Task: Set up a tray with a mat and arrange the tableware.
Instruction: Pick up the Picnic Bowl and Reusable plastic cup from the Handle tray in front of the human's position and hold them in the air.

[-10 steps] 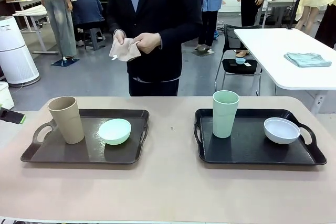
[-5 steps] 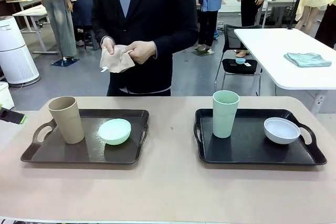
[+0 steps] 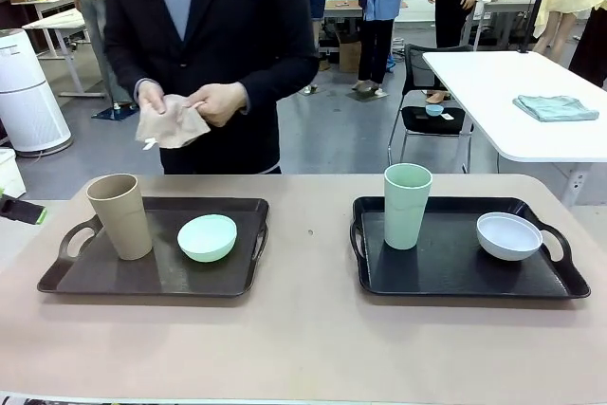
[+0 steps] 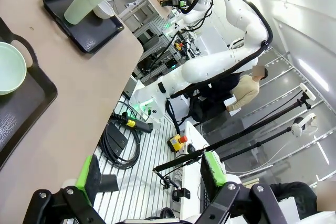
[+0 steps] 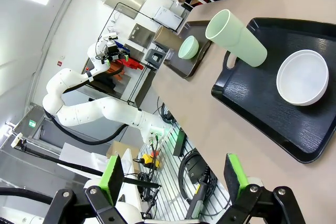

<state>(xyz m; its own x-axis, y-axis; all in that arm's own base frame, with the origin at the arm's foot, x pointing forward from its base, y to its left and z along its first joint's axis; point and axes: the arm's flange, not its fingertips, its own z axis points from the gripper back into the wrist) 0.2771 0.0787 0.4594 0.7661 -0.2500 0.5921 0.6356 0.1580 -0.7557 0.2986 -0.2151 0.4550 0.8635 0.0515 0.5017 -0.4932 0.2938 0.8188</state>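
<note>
Two black trays sit on the tan table. The left tray (image 3: 152, 277) holds a tan cup (image 3: 120, 215) and a mint green bowl (image 3: 207, 237). The right tray (image 3: 455, 272) holds a pale green cup (image 3: 407, 204) and a white bowl (image 3: 509, 235). Behind the left tray a person holds a folded beige mat (image 3: 171, 122) in both hands, above the table's far edge. My left gripper (image 4: 149, 182) is open beyond the table's side, with the mint green bowl (image 4: 8, 69) close by at the side. My right gripper (image 5: 173, 179) is open off the table edge, facing the white bowl (image 5: 302, 77) and pale green cup (image 5: 236, 38).
Bare tabletop (image 3: 308, 263) lies between the trays and along the near edge. A white table (image 3: 512, 92) with a teal cloth (image 3: 555, 106) stands behind at the right. A white cylinder unit (image 3: 28, 92) stands at the far left. Cables and a handheld controller (image 4: 131, 124) lie on the slatted metal base beside the table.
The person has stepped toward picture left, carrying the mat in both hands a little lower. Trays, cups, bowls and both arms have stayed still.
</note>
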